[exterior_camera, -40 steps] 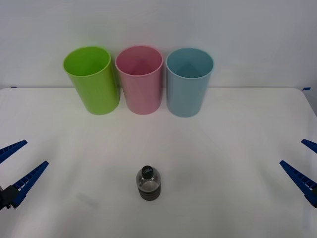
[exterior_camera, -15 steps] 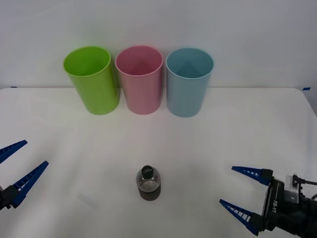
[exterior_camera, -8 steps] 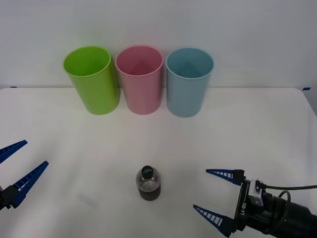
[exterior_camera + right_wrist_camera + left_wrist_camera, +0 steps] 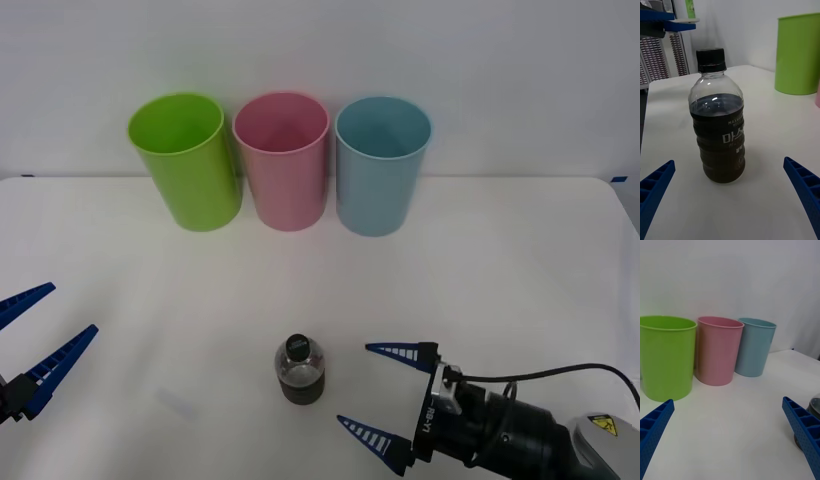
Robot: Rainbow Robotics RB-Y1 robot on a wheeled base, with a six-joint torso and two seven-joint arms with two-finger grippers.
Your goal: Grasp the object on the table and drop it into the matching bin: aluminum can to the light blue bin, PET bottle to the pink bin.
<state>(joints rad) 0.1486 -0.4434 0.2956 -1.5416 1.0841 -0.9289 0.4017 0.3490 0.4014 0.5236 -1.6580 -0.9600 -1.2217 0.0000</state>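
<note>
The PET bottle stands upright near the front middle of the white table, clear with a black cap and dark liquid below. My right gripper is open, low over the table just right of the bottle, fingers pointing at it without touching. At the front left edge my left gripper hangs open, with nothing between its fingers. The pink bin and light blue bin stand upright at the back.
A lime green bin stands left of the pink one, the three in a row along the far table edge against a white wall. Bare tabletop lies between the bottle and the bins.
My right gripper has slid in from the right edge toward the bottle, staying open. The left gripper, the bottle and the bins have not moved.
</note>
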